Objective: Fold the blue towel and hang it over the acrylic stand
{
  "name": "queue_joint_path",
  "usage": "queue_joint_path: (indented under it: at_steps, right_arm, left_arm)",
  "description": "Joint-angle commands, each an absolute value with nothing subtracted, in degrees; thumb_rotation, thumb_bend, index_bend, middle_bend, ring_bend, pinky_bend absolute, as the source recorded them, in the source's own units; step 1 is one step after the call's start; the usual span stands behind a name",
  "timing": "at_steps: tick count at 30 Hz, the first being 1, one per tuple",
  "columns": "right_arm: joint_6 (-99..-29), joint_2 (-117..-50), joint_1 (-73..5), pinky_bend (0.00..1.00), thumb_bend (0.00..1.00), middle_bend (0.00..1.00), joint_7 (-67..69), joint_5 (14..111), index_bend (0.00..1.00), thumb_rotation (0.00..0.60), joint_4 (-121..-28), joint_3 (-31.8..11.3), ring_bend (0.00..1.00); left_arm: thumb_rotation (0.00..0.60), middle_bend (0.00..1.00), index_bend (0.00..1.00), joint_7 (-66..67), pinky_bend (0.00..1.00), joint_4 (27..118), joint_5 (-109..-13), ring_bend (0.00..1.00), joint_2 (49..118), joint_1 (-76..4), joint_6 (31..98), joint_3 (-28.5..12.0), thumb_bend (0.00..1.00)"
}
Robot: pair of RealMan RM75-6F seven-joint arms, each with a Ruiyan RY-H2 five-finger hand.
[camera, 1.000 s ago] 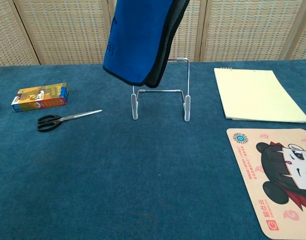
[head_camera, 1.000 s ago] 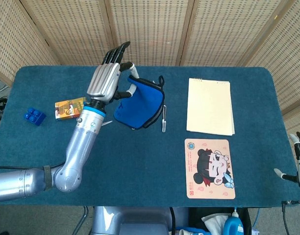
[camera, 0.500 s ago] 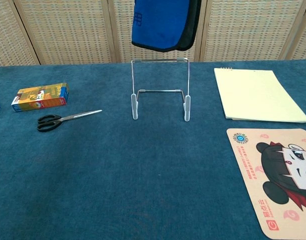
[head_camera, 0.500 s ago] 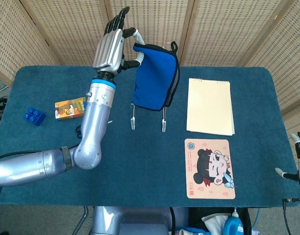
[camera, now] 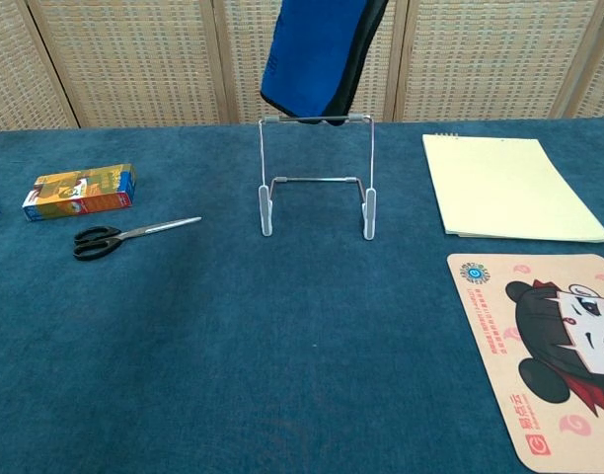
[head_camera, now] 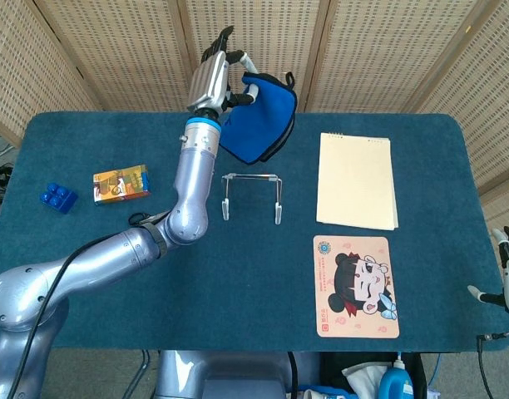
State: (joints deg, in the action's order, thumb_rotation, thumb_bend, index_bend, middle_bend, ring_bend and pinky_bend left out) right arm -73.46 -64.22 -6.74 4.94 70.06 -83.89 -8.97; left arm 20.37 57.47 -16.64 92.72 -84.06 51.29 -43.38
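Note:
The folded blue towel (head_camera: 261, 116) with its dark edging hangs in the air from my left hand (head_camera: 219, 76), which pinches its top corner high above the table's far side. In the chest view the towel (camera: 317, 54) hangs down to just about the top bar of the acrylic stand (camera: 316, 176), behind it; the hand itself is out of that frame. The stand (head_camera: 252, 194) is bare and upright mid-table. My right hand (head_camera: 508, 274) sits low at the table's right front corner, fingers apart, holding nothing.
An orange box (camera: 80, 191), black-handled scissors (camera: 124, 236) and a blue toy block (head_camera: 57, 198) lie to the left. A yellow notepad (head_camera: 357, 179) and a cartoon mouse pad (head_camera: 356, 285) lie to the right. Wicker screens stand behind the table (camera: 233, 375).
My left hand has carried the towel farther back and away from me; in the chest view its lower edge is now at about the level of the stand's top bar. The right hand stays put.

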Motion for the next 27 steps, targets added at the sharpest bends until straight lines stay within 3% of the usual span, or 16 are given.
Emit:
queue_joint_path:
  at_steps: [1, 7, 22, 27]
  right_arm:
    - [-73.26, -64.34, -6.82, 0.0, 0.0, 0.0, 4.76, 69.9, 0.0, 0.6, -83.77, -8.97, 0.0]
    - [-73.03, -64.4, -6.82, 0.0, 0.0, 0.0, 4.85, 69.6, 0.0, 0.6, -83.54, -9.06, 0.0]
    - [-73.34, -64.17, -6.63, 0.0, 0.0, 0.0, 5.43, 70.24, 0.0, 0.6, -83.83, -8.96, 0.0]
    - [-73.5, -64.14, -6.61, 0.0, 0.0, 0.0, 5.42, 70.5, 0.0, 0.6, -84.0, -8.91, 0.0]
  left_arm:
    - [0.6, 0.0, 0.91, 17.68, 0.0, 55.18, -17.46, 0.0, 94.7, -84.61, 49.25, -42.61, 0.44]
    - [0.6, 0.0, 0.91, 15.51, 0.0, 57.59, -16.53, 0.0, 94.73, -82.66, 48.89, -42.5, 0.44]
    - [0.6, 0.0, 0.91, 17.88, 0.0, 78.21, -11.94, 0.0, 87.57, -73.56, 57.87, -39.69, 0.45]
    - [0.6, 0.0, 0.91, 17.25, 0.0, 84.07, -11.9, 0.0, 84.87, -70.23, 57.68, -38.46, 0.44]
